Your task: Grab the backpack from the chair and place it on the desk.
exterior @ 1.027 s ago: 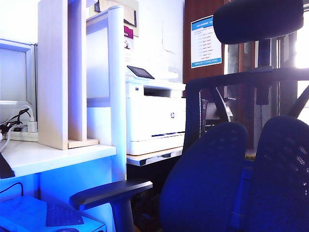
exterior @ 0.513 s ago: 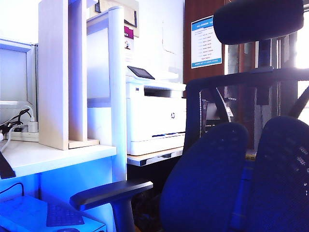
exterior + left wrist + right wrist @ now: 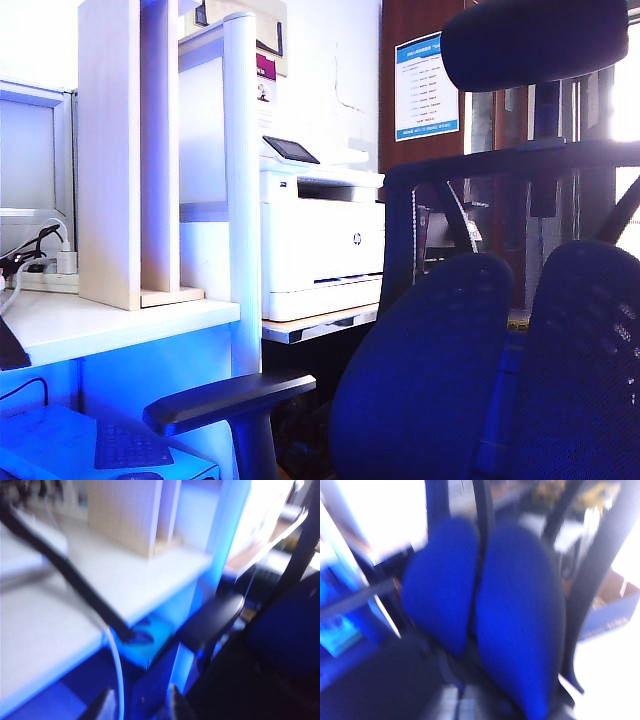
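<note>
Jaws of your left gripper [image 3: 140, 707] stood apart, empty, beside a white cable [image 3: 118, 680] below the desk [image 3: 45, 625] edge. Any swing there could have snagged that cable or clipped the armrest [image 3: 212, 620]. Your right gripper [image 3: 457, 705] was a pale smear low in its wrist view, facing the chair [image 3: 515, 630]; clenched or released, you couldn't tell. Backpack: seen in no view. A dark band [image 3: 75, 580] crossed the desk, possibly a strap, too blurred to say. Beyond, the upright wooden stand hid part of the far tabletop.
</note>
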Robot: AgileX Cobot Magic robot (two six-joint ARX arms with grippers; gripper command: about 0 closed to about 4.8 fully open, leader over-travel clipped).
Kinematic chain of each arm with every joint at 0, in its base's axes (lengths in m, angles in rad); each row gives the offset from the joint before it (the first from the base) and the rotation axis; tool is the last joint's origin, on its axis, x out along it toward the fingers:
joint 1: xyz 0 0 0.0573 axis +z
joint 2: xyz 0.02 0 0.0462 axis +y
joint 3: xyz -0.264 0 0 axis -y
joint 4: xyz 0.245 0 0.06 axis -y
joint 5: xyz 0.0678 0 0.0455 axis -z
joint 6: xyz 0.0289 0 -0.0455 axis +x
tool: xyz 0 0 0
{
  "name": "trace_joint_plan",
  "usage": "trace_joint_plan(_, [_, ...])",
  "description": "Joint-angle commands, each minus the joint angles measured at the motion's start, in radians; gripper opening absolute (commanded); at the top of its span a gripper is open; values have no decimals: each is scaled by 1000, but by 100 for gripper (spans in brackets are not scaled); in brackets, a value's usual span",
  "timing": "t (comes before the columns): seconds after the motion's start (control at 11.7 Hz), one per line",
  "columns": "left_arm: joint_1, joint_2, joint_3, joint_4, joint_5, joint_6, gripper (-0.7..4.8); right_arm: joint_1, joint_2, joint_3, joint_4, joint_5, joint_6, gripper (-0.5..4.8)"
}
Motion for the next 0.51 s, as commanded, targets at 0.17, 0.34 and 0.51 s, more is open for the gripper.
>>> trace_joint_plan(0.17, [0, 0, -21, 11, -39, 73, -6, -1, -10, -53, -82, 139, -31, -7])
trace_joint_plan(0.34, [-1, 0, -21, 8, -67, 87, -6, 0, -9, -52, -91, 156, -35, -7])
trace_joint_plan(0.51, [-2, 51, -21, 7, -61, 77, -6, 0, -9, -52, -92, 153, -35, -7])
